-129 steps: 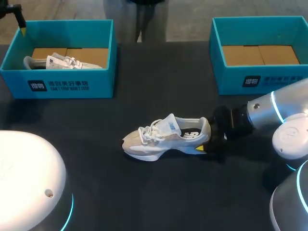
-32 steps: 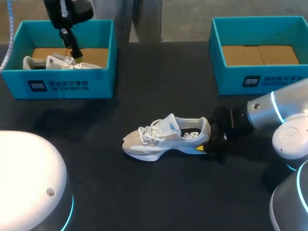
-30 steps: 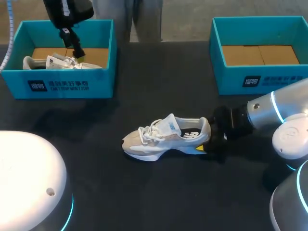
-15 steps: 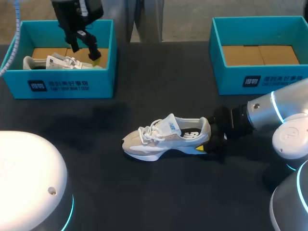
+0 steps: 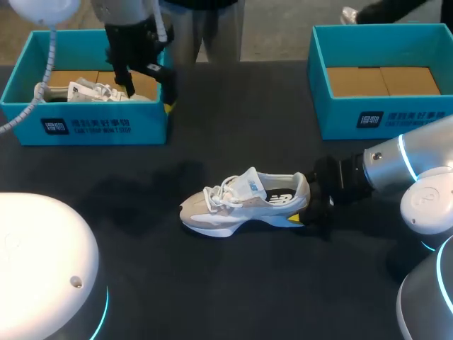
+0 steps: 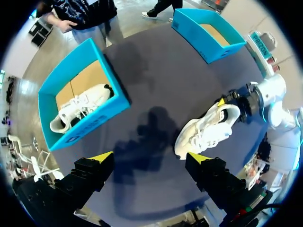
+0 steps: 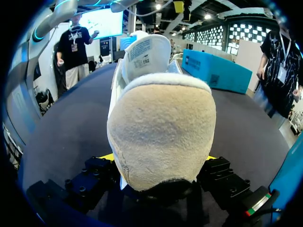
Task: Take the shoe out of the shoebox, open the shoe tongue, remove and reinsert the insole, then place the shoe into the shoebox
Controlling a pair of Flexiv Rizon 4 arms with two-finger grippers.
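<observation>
A white and beige shoe (image 5: 244, 202) stands upright on the dark table, toe to the left, its tongue raised. My right gripper (image 5: 306, 210) is shut on its heel. In the right wrist view the beige heel (image 7: 161, 137) fills the space between the fingers of the right gripper (image 7: 158, 160), which press on it from both sides. My left gripper (image 5: 150, 99) hangs open and empty above the right wall of the left shoebox (image 5: 85, 126). From the left gripper (image 6: 149, 158), the shoe (image 6: 206, 135) lies below on the table.
A second white shoe (image 5: 88, 91) lies in the left shoebox (image 6: 102, 116). An empty teal shoebox (image 5: 382, 120) stands at the back right. Dark table (image 5: 233, 283) spreads around the shoe.
My left arm has swung right and forward, from over the middle of the left shoebox to above its right wall. The right arm and the shoe have not moved.
</observation>
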